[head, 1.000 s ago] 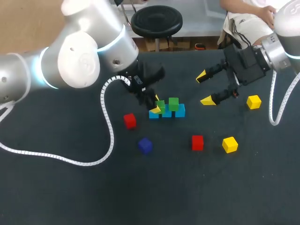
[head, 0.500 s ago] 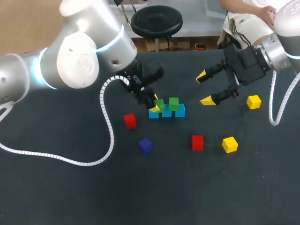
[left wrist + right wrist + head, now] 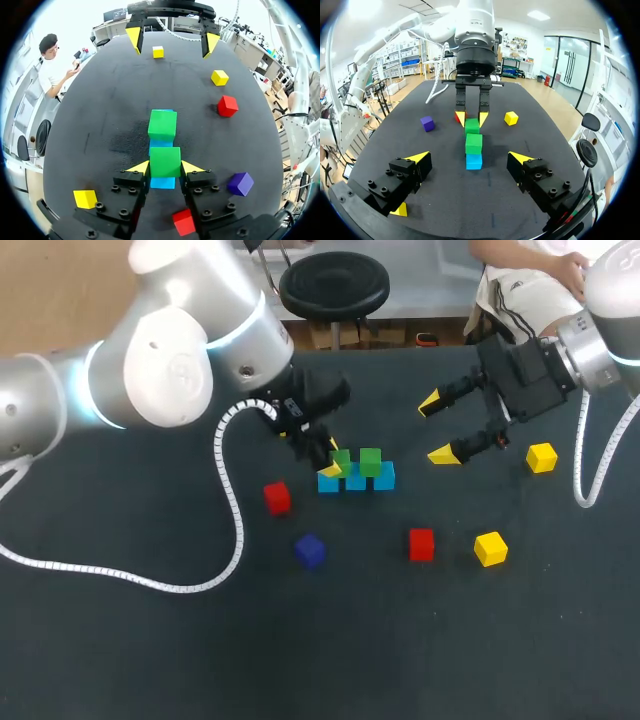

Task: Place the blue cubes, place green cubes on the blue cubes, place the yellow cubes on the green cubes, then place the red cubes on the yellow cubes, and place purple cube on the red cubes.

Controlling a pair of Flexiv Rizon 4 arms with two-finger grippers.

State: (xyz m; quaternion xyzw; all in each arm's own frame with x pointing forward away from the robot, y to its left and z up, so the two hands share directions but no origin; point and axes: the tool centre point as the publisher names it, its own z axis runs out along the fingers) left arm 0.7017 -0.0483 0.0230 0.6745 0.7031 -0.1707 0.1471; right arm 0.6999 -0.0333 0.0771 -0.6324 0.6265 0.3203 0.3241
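Two green cubes (image 3: pixel 371 461) sit on the row of blue cubes (image 3: pixel 384 477) near the worktop's (image 3: pixel 150 660) middle. The left gripper (image 3: pixel 166 167) clasps the green cube (image 3: pixel 165 159) nearer the left edge from both sides. Toward the right edge, the right gripper (image 3: pixel 437 429) hangs spread wide, holding nothing.

Left claw (image 3: pixel 165 167) — gripping a green cube (image 3: pixel 165 161) — has shifted very slightly.

My two arms, upper frame.
Left gripper (image 3: pixel 332 460) pinches a green cube (image 3: pixel 165 161); right gripper (image 3: pixel 436 429), upper right, gapes wide.
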